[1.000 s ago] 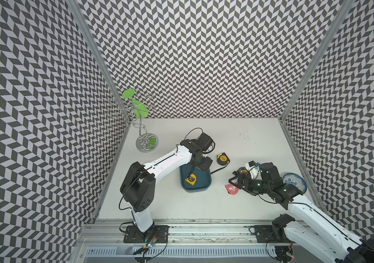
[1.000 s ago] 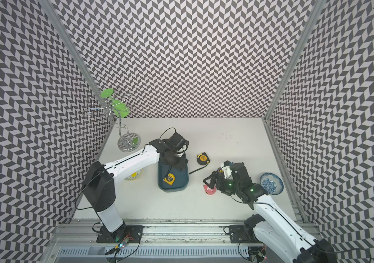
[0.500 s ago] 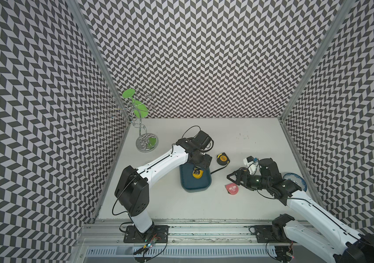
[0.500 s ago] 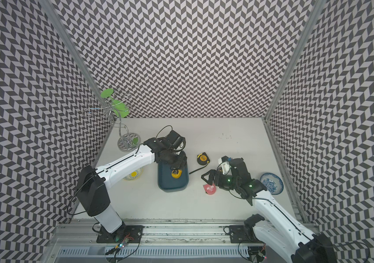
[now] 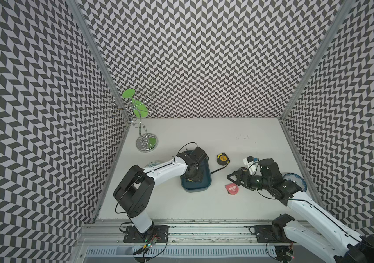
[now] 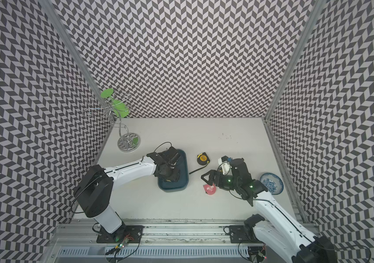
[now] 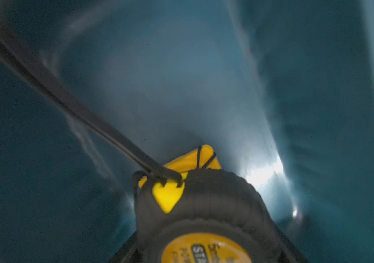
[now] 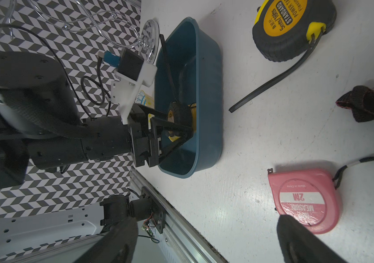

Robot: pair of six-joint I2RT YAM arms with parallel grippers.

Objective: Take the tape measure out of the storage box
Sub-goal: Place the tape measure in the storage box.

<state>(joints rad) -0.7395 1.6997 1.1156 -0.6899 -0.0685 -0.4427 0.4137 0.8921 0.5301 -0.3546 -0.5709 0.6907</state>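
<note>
The storage box [image 5: 195, 188] [image 6: 175, 188] [image 8: 208, 102] is a dark teal tray on the table's left half. My left gripper [image 5: 192, 179] [image 6: 170, 180] [image 8: 187, 132] reaches down into it and is shut on a black-and-yellow tape measure [image 7: 204, 216] [image 8: 180, 112], which stands on edge inside the box walls [image 7: 181, 79]. The measure's black strap [image 7: 67, 100] trails across the box. In both top views the left wrist hides the measure. My right gripper [image 5: 233, 180] [image 6: 206, 178] [image 8: 207, 219] hangs open and empty over the table, right of the box.
On the table outside the box lie a second black-and-yellow tape measure [image 5: 223, 159] [image 6: 202, 158] [image 8: 293, 27] and a pink one [image 5: 232, 189] [image 6: 209, 189] [image 8: 306, 200]. A blue patterned dish [image 5: 295, 180] [image 6: 271, 183] sits at the right edge. A wire stand [image 5: 146, 142] stands far left.
The left wrist has swung over the box and now covers the tape measure, which showed plainly a second ago. The right arm has shifted its pose; its gripper stays by the pink measure.
</note>
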